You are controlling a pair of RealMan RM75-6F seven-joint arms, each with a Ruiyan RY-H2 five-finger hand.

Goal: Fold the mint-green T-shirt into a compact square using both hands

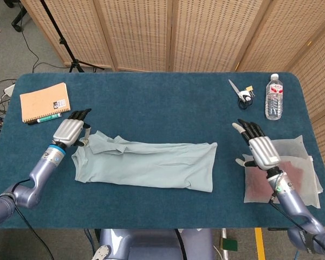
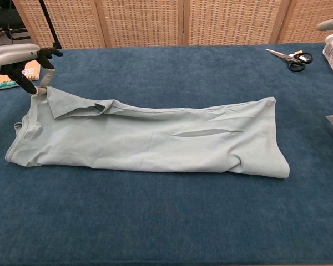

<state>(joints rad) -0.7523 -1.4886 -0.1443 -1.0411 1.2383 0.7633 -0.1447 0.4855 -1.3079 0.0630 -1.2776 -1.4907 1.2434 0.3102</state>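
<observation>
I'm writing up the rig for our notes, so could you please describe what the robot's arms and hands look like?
Each arm is glossy blue-grey with rounded joint segments. The left robot hand has a silver metallic back, black fingers with pale tips, and a bright blue band at the wrist. The right robot hand has the same silver back and dark fingers; thin dark cables run along its forearm.

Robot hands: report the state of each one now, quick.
Left robot hand: pinching the far left corner of the mint-green T-shirt.
Right robot hand: open, fingers spread, holding nothing, clear of the shirt.
</observation>
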